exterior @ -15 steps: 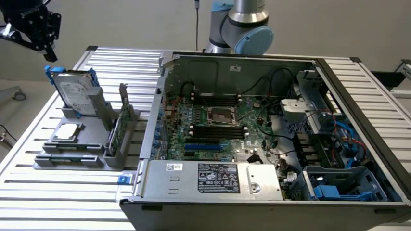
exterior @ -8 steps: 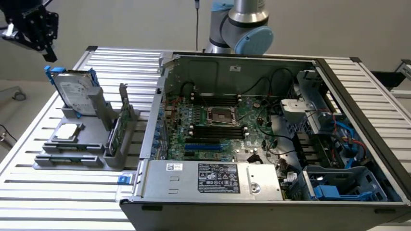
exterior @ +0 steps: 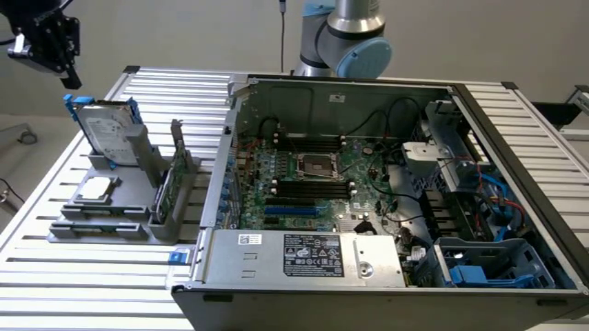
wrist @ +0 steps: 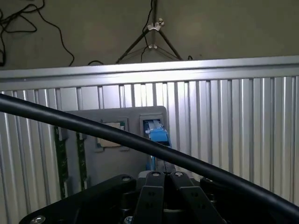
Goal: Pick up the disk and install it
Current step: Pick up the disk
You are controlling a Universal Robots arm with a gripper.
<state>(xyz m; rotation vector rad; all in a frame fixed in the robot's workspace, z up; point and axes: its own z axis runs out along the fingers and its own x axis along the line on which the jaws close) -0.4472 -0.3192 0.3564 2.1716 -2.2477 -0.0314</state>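
Observation:
The disk (exterior: 109,134), a silver-grey drive with a white label and blue side rails, stands upright in a grey holder (exterior: 101,227) on the exterior view's left. My black gripper (exterior: 70,80) hangs above and slightly to the exterior view's left of the disk's upper edge, apart from it. In the wrist view its fingers (wrist: 152,196) are pressed together with nothing between them, and the disk's blue rail (wrist: 158,135) shows edge-on beyond them in the holder (wrist: 88,163).
An open computer case (exterior: 322,103) with its motherboard, power supply (exterior: 304,255) and blue drive bay (exterior: 478,272) sits on the slatted aluminium table (exterior: 55,276). The holder also carries a green circuit card (exterior: 170,183) and a small silver chip (exterior: 96,189). A black cable (wrist: 93,128) crosses the wrist view.

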